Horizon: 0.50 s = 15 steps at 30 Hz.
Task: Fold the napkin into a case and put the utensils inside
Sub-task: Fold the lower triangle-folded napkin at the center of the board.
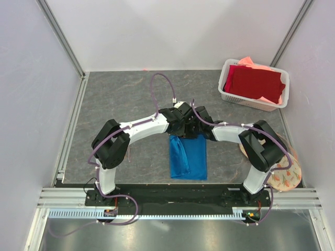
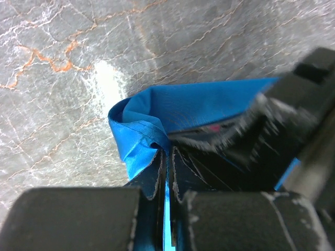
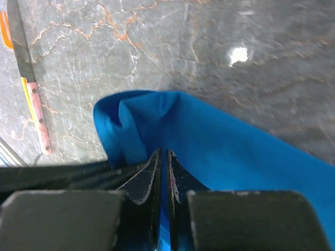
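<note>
The bright blue napkin [image 1: 191,157] lies folded into a tall rectangle on the grey table between my two arms, with a rumpled fold down its left side. Both grippers meet at its far edge. My left gripper [image 1: 180,129] [image 2: 167,157] is shut on a raised, curled edge of the napkin [image 2: 172,104], with blue cloth showing between its jaws. Close beside it, my right gripper [image 1: 197,130] [image 3: 163,157] is empty just over the napkin [image 3: 220,141], the jaws nearly together. Thin brownish utensils [image 1: 129,151] show faintly beside my left arm's elbow, partly hidden.
A white basket [image 1: 225,95] at the back right holds a dark red cloth [image 1: 254,81] over a salmon-pink one [image 1: 248,61]. A round floral mat [image 1: 289,175] lies under my right arm. A slim dark and pinkish strip [image 3: 36,110] lies on the table in the right wrist view.
</note>
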Tool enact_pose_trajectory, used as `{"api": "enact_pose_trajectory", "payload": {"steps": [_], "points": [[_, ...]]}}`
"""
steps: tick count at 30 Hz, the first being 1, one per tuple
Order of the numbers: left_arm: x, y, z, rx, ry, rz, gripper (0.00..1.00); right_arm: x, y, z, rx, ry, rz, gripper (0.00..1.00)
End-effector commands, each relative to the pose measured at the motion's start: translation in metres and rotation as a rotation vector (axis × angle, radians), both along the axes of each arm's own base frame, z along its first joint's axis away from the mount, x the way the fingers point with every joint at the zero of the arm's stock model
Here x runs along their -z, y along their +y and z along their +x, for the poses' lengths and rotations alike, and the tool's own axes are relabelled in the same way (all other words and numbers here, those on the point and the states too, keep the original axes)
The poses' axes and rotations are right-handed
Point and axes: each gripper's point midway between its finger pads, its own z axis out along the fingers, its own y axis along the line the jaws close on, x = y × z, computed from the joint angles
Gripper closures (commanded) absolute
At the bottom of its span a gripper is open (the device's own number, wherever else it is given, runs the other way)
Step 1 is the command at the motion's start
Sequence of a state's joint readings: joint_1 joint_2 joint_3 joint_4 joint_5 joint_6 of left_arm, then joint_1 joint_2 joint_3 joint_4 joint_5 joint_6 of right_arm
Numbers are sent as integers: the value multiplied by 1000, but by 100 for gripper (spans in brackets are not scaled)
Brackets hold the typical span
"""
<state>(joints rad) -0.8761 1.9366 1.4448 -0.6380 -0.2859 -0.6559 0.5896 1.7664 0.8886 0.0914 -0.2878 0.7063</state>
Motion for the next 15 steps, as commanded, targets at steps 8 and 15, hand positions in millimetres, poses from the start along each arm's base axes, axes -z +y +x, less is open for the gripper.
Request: {"api": "enact_pose_trajectory", "payload": {"steps": [8, 15], "points": [[-10, -6, -4, 28, -9, -36, 98, -1, -30, -9, 41, -56, -50, 88], [-13, -8, -7, 33, -4, -55, 98, 16, -43, -7, 54, -37, -74, 88]]}}
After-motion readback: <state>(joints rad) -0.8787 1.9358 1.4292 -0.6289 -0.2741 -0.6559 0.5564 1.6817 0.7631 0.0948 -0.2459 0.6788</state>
